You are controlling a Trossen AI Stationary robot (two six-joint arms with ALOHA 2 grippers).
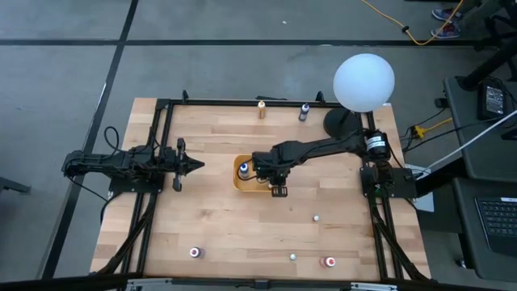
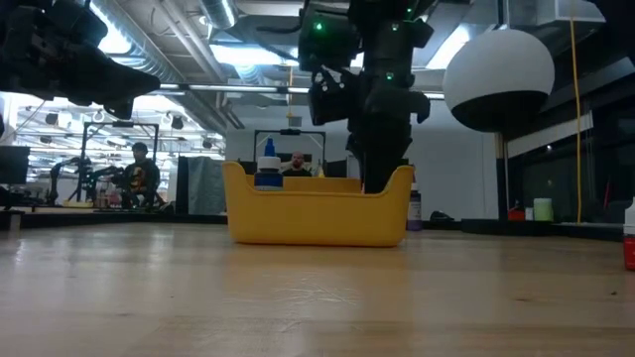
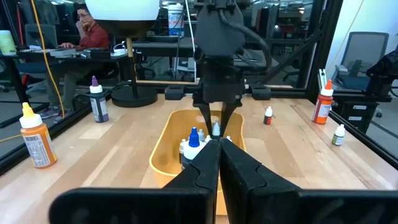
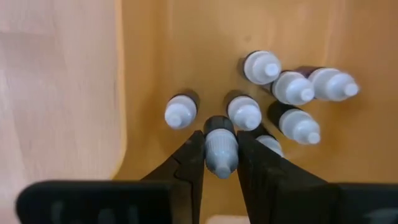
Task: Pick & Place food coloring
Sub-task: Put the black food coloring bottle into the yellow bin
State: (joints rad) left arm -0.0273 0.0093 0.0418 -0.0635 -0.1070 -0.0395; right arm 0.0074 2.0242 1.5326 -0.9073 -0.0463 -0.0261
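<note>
The orange-yellow tray [image 1: 237,184] stands in the middle of the table with several small food coloring bottles [image 4: 292,87] upright on its floor, one of them blue-capped [image 2: 268,169]. My right gripper [image 1: 264,172] points down into the tray and is shut on one small dark bottle with a pale cap [image 4: 221,149]. It also shows in the left wrist view [image 3: 216,129]. My left gripper [image 1: 196,165] waits left of the tray, shut and empty [image 3: 219,163]. My right gripper pinches the small bottle between its two fingers [image 4: 189,163], one on each side of the bottle's upper body just under the cap [image 4: 219,132]. The fingers come from above, pointing down. The bottle stays upright over the tray; its base is hidden.
Loose bottles stand on the table: an orange one [image 1: 262,109] and a dark one [image 1: 304,111] at the far edge, small ones [image 1: 317,217] [image 1: 293,257] [image 1: 194,253] and a red one [image 1: 329,262] toward the near edge. A white globe lamp [image 1: 364,81] stands far right.
</note>
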